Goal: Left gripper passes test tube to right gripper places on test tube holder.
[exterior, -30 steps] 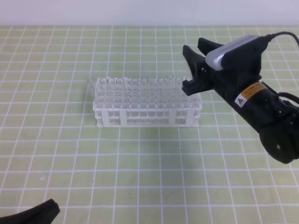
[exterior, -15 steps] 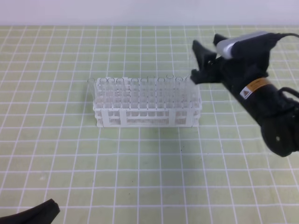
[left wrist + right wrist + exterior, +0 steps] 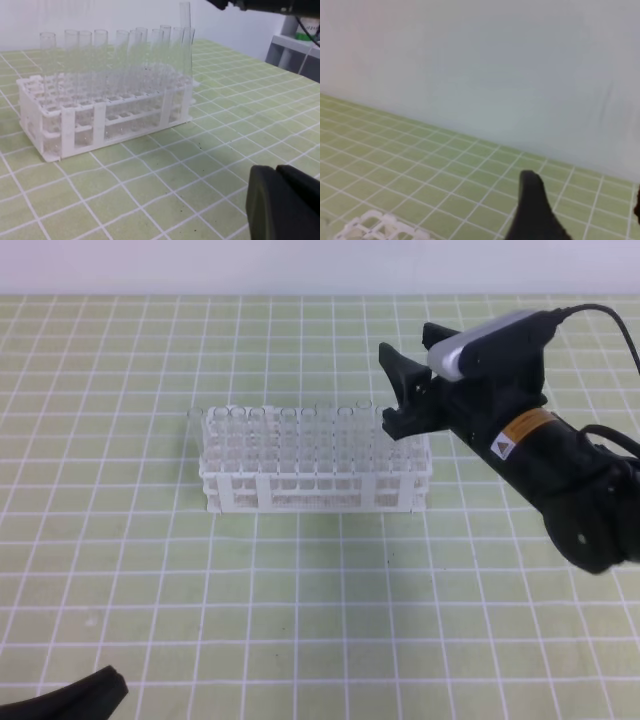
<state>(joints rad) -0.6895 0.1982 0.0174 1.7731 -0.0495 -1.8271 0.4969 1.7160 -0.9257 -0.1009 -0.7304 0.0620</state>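
The right gripper hangs with its fingers spread and empty over the right end of the test tube holder, where clear tubes stand upright; the left gripper sits closed, near left

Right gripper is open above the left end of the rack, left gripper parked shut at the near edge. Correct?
Not quite. The right gripper is open, but it hangs over the right end of the test tube holder, not the left; the exterior high view shows this. The left gripper is parked shut at the near edge, as you say.
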